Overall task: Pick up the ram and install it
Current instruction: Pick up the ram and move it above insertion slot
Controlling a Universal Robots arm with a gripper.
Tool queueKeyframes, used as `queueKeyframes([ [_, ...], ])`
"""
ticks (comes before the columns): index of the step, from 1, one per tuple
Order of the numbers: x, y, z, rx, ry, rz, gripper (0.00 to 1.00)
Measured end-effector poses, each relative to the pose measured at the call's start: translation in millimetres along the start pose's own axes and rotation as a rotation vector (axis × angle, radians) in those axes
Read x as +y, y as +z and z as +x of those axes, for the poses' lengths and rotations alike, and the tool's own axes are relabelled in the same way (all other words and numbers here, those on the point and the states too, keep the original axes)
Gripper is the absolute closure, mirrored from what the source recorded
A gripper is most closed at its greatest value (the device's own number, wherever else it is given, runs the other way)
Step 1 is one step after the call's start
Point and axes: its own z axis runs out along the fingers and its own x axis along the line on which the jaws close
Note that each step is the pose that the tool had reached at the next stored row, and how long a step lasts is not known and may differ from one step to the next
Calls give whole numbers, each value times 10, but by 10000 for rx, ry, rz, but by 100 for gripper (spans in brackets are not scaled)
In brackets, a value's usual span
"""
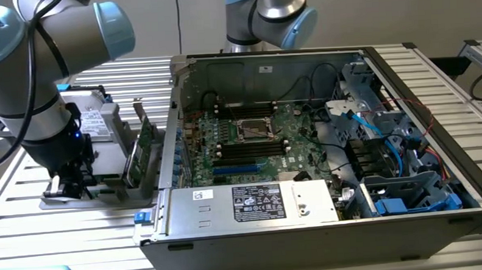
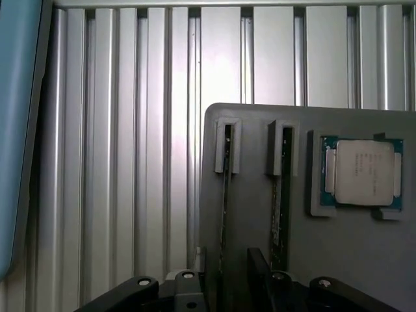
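Observation:
Two ram sticks stand on edge in slots of a grey holder (image 2: 253,214). The nearer ram (image 2: 225,195) runs down between my fingers. The other ram (image 2: 279,201) sits one slot over, beside a finger (image 2: 259,266). My gripper (image 2: 224,286) is open and straddles the nearer stick without pinching it. In the exterior view the gripper (image 1: 67,185) hangs low over the holder (image 1: 105,196), at the exterior view's left of the open computer case (image 1: 310,223). The motherboard's black memory slots (image 1: 250,148) lie inside the case.
A processor chip (image 2: 364,172) rests in a recess of the holder. A taller green card stands upright in the holder near the case wall. Cables and drive bays (image 1: 388,159) crowd the case at the exterior view's right. Ribbed aluminium table (image 2: 130,162) surrounds the holder.

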Motion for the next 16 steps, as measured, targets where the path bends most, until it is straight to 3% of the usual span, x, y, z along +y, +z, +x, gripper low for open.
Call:
queueKeyframes([
  [4, -2, 13, 11, 0, -1, -13, 63],
  [7, -2, 20, 20, -1, -1, -26, 82],
  [10, -2, 12, 30, 0, 0, -36, 87],
  [16, 9, -229, 44, 1, 1, -39, 87],
])
